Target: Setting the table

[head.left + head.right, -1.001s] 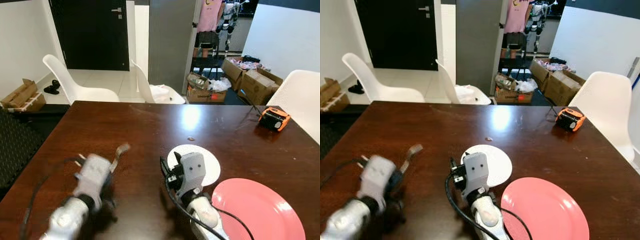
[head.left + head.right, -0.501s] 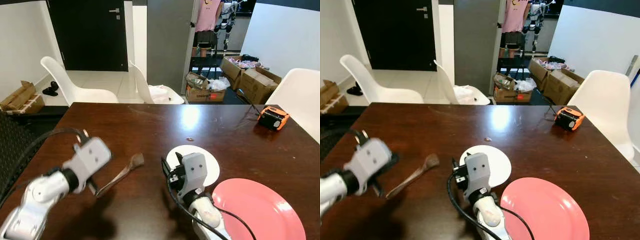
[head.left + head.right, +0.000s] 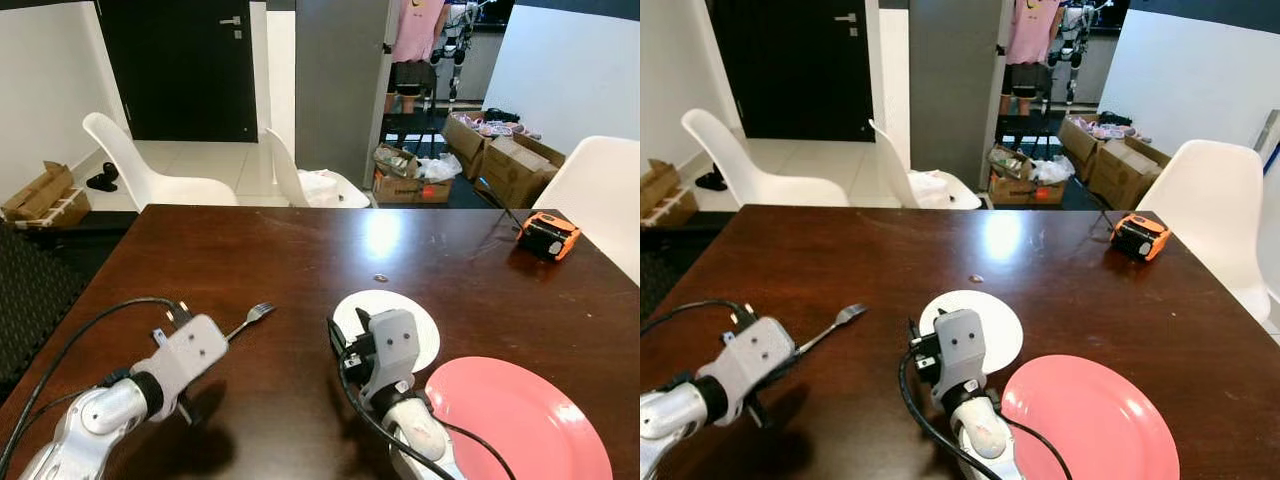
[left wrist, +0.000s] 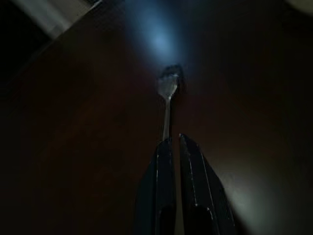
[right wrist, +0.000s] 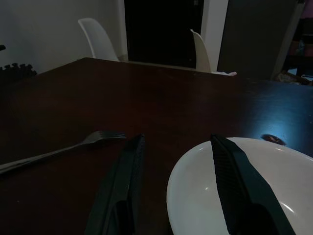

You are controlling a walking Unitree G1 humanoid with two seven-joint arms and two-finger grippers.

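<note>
My left gripper (image 4: 174, 143) is slightly open just above the handle of a silver fork (image 4: 167, 90). The fork (image 3: 254, 316) lies on the dark wooden table (image 3: 300, 245), tines pointing away from me, left of a small white plate (image 3: 418, 322). My right gripper (image 5: 176, 141) is open at the white plate's near left edge, one finger over the plate (image 5: 234, 191) and one over bare table. A larger pink plate (image 3: 515, 420) lies at the near right, beside my right arm.
An orange device (image 3: 547, 237) with a cable lies at the far right of the table, and a small coin-like thing (image 3: 380, 278) lies beyond the white plate. White chairs (image 3: 150, 170) stand along the far side and on the right (image 3: 600, 185). Cardboard boxes and a person (image 3: 415, 45) are further back.
My left arm swung the fork about, so it now points away from me on the table. The right arm has hardly moved.
</note>
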